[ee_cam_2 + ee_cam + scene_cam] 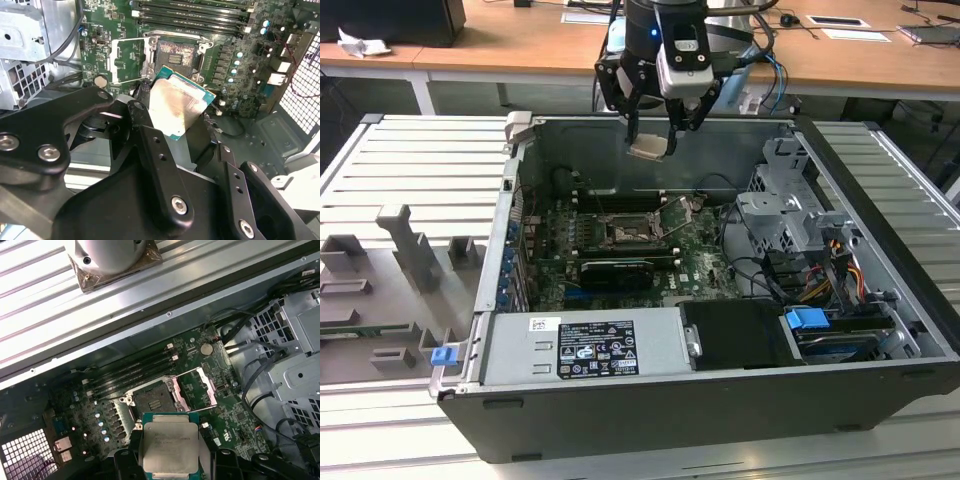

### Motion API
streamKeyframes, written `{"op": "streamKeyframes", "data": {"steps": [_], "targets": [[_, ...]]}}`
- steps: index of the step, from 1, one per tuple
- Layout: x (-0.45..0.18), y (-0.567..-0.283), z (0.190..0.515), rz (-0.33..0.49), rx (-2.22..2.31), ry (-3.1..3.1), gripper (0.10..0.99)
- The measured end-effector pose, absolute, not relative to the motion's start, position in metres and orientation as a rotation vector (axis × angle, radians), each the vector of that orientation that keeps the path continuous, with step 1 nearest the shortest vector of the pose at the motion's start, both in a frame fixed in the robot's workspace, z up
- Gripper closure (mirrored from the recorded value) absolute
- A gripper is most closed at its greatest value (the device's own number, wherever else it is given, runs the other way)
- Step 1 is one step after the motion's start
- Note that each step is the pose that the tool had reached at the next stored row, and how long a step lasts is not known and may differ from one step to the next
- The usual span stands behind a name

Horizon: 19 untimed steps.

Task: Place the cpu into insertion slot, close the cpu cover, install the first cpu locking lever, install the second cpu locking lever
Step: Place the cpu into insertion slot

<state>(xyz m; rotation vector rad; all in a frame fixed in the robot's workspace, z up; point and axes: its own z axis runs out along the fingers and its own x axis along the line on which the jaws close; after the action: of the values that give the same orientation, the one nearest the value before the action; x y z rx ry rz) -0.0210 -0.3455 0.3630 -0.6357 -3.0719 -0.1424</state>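
Observation:
My gripper [650, 140] hangs above the open computer case, shut on the cpu [648, 148]. In both wrist views the cpu [176, 106] [170, 444] is a small square chip with a pale metal top and a green rim, clamped by its edges between the black fingers [150, 145]. The insertion slot [175, 52] [151, 401] [624, 236] lies on the green motherboard below the chip, dark in the centre and uncovered. The cpu cover [127, 60] [198, 386] is swung open and lies beside the slot, hinged along its edge.
Long black memory slots [195, 15] [132, 371] run beside the socket. A grey drive cage [785, 215] with cables stands at the exterior view's right, and the power supply [585, 350] is at the front. The case walls [720, 145] ring the board. Grey fixtures [405, 250] lie outside.

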Motion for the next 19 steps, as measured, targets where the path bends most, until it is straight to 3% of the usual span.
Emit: {"op": "streamKeyframes", "data": {"steps": [19], "targets": [[-0.0210,-0.3455,0.3592,-0.142,-0.974,-2.993,0.557]]}}
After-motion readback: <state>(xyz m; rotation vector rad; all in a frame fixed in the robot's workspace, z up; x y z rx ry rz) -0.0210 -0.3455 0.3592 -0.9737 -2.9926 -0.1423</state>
